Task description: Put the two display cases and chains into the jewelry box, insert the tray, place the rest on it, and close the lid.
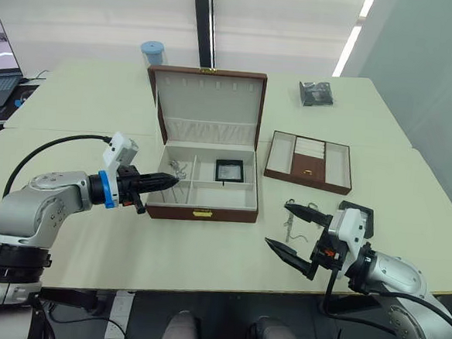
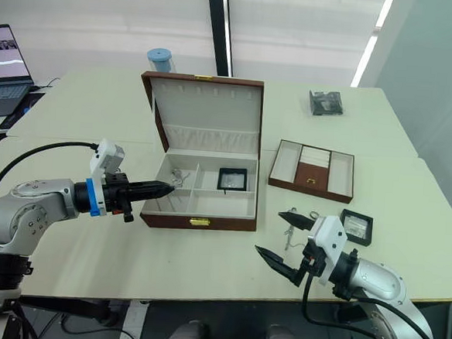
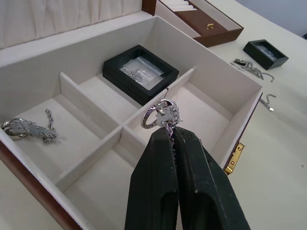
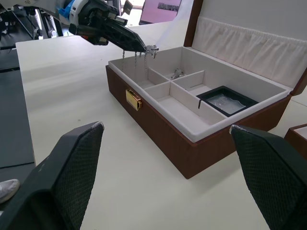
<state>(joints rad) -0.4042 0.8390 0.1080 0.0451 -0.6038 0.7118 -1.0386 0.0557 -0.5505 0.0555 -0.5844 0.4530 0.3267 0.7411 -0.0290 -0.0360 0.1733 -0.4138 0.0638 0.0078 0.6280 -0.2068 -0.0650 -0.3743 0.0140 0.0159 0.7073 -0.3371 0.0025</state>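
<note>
Chain [image 3: 162,113] in hand is the matter now: our left gripper [image 3: 171,136] is closed tight on it just below the round ring clasp, and from the right wrist view the free links hang straight down from the tips. We judge the step to be lowering this chain into the jewelry box [image 1: 200,212]. To do it well, we should carry the tips a little further in over the box's front-left compartment, come down until the hanging links pool on the cream lining, and only then part the fingers, so nothing drapes over the front wall or a divider.

Taking the box as our landmark: the left gripper sits over its front-left corner, above the rim. Another chain [image 3: 29,128] already lies in the back-left compartment. One display case [image 1: 229,170] rests in the back-right compartment. The lid [image 1: 208,97] stands upright at the rear.

Off the box's right front corner, our right gripper [image 1: 290,231] hovers over the desk [image 1: 83,105] with its fingers spread wide and empty. Beside it lie two loose chains [image 3: 250,67] and the second display case [image 2: 355,226], all on the desk well to the right of the box. The tray [image 1: 310,161] lies further back, to the right of the box.
</note>
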